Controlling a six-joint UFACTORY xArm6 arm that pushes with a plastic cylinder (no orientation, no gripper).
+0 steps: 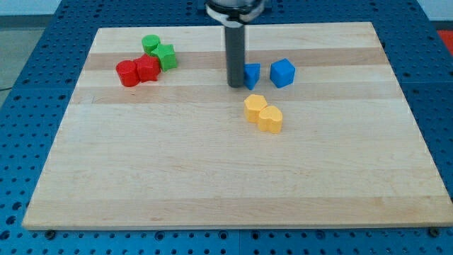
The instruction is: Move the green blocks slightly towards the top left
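Two green blocks sit at the view's upper left: a round green block (150, 44) and a star-like green block (166, 56) touching it on its lower right. My tip (235, 85) rests on the board near the top middle, well to the right of the green blocks. It stands right beside the left side of a small blue block (251, 74).
Two red blocks (128, 73) (147, 69) lie side by side just below the green ones, touching the star-like one. A blue cube (282, 73) sits right of the small blue block. Two yellow blocks (255, 106) (270, 119) lie below my tip. The wooden board (212, 184) rests on a blue perforated table.
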